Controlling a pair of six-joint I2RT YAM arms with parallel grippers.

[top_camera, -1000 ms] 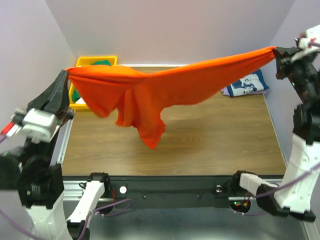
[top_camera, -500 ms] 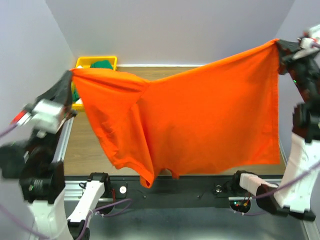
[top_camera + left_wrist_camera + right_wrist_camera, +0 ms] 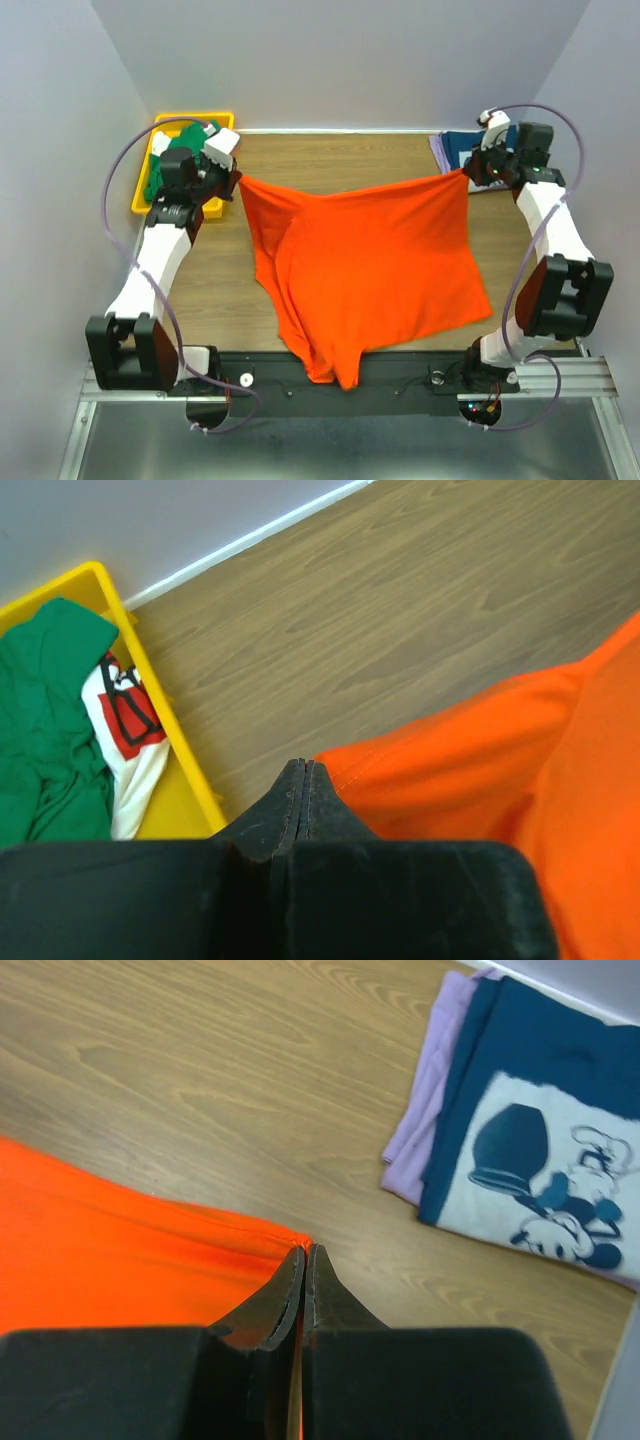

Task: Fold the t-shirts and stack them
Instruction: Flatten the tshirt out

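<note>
Progress: navy t-shirt (image 3: 560, 1150) lies folded on lavender t-shirt (image 3: 432, 1100) at far right; green t-shirt (image 3: 45, 730) sits crumpled in yellow bin (image 3: 185, 770). Orange t-shirt (image 3: 370, 270) is spread unfolded mid-table (image 3: 400, 160), long axis left-to-right, near end overhanging the front edge. Left gripper (image 3: 237, 180) and right gripper (image 3: 467, 173) each pinch a far corner

White-shelled arms (image 3: 150, 268) with black joints, looping purple cables (image 3: 108, 195), black tool fingers (image 3: 285, 815).
</note>
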